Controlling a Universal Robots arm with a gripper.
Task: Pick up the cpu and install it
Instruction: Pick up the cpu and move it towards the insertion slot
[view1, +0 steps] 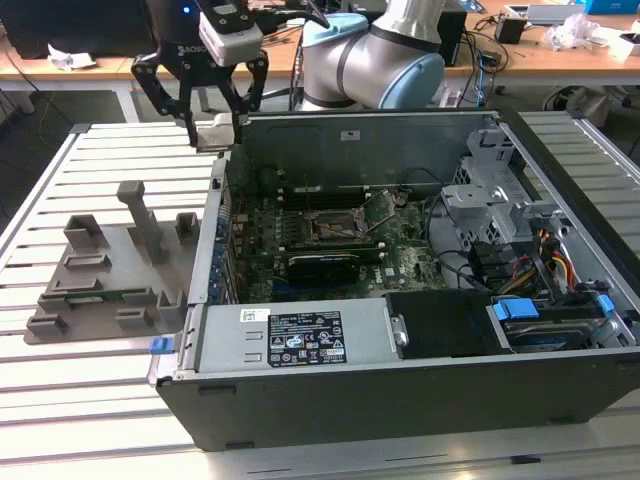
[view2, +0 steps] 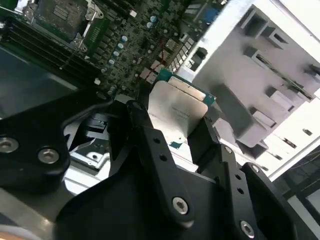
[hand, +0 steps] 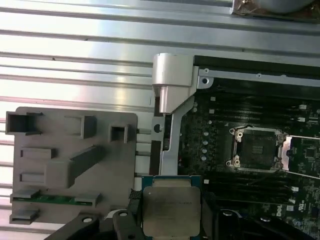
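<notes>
- Holding the chip (hand: 171, 209) aloft, the claw (view1: 215, 135) hangs over the rear corner of the open computer case (view1: 400, 125), on the exterior view's left; the pick-up looks done, the fitting not yet.
- The claw is clamped on the chip by two opposite edges; its black fingers (view2: 150, 145) stand only as far apart as the chip is wide, and appear to touch nothing else; in both wrist views the silver top and thin green rim face the camera.
- The socket (hand: 255, 147) lies bare on the green board, its metal frame open; it sits further inside the case, well apart from the chip.
- The grey holder tray (view1: 110, 270) rests on the slatted table (view1: 120, 160), beside the case.
- Seating, by this reading, calls for a level chip, squared to the socket and lowered softly; a tilt or an offset could harm the contacts.
</notes>
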